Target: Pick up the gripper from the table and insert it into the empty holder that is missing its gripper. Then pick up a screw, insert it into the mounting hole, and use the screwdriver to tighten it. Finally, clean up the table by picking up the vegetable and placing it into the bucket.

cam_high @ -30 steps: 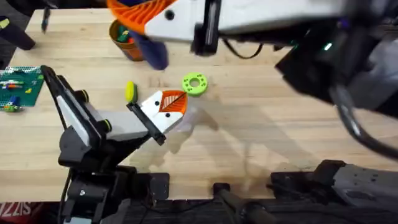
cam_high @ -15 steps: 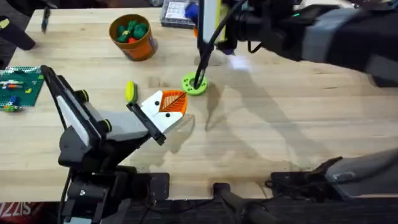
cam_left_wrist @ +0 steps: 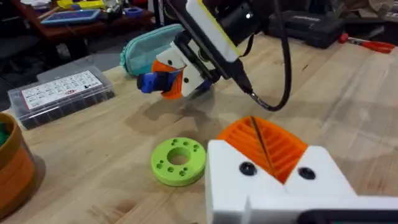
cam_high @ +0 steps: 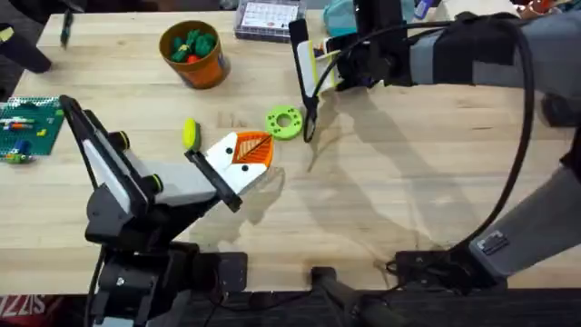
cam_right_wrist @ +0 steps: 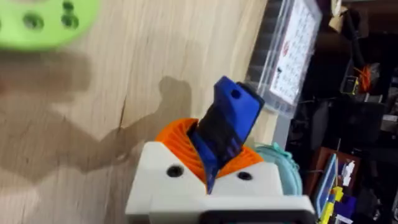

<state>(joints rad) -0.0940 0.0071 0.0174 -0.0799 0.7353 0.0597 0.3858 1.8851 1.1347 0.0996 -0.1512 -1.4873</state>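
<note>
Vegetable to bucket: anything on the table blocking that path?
Nothing visible does. The small yellow-green oblong toy vegetable lies on bare wood, and the strip of table between it and the round orange bucket behind it is open. The flat green ring-shaped disc sits off to the side, out of that line.

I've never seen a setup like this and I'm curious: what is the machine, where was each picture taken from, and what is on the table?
Two robot arms work at a wooden table. One picture looks down from above; the other two come from a camera on each arm's wrist. The left end effector is near a green ring and a yellow-green toy vegetable. The right end effector grips a blue tool, seemingly the screwdriver. An orange bucket and a clear parts box stand at the far edge.
</note>
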